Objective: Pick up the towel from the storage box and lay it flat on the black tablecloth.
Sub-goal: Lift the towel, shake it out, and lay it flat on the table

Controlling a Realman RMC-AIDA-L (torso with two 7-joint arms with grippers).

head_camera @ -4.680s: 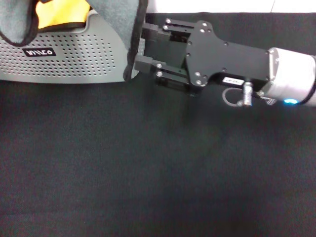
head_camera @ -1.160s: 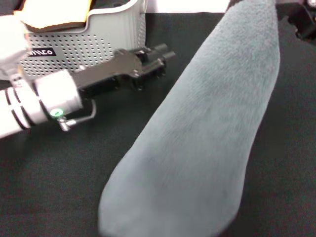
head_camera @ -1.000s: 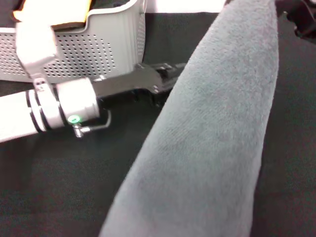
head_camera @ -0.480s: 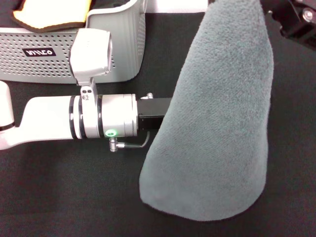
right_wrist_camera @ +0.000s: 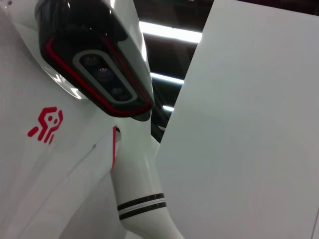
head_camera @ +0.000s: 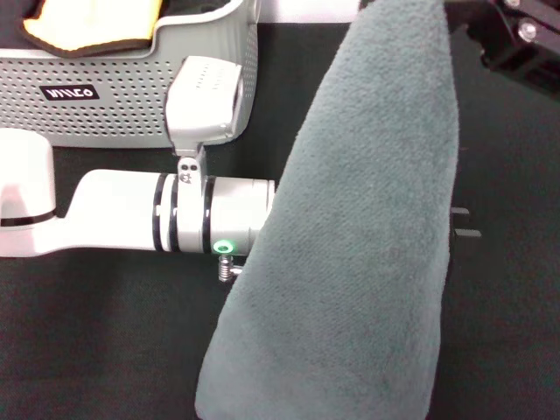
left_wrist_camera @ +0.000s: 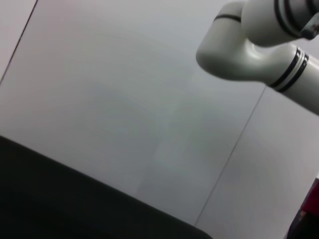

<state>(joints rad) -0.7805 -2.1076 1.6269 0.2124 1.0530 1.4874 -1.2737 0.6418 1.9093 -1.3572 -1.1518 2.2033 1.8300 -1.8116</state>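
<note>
The grey fleecy towel (head_camera: 367,219) hangs as a long folded strip from the top right of the head view down past the bottom edge, above the black tablecloth (head_camera: 87,350). My right gripper (head_camera: 468,17) is at the top right, shut on the towel's upper end. My left arm (head_camera: 149,223) reaches in from the left and passes behind the towel. The tip of my left gripper (head_camera: 464,222) pokes out past the towel's right edge. The light grey storage box (head_camera: 114,96) stands at the back left.
A smaller yellow-orange cloth (head_camera: 87,26) lies in the storage box. The left wrist view shows a pale wall and a white arm (left_wrist_camera: 259,45). The right wrist view shows the robot's white body (right_wrist_camera: 75,124).
My left arm has pushed further right behind the towel, so its gripper tip now shows on the far side. The towel's lower end has swung left and dropped past the bottom edge.
</note>
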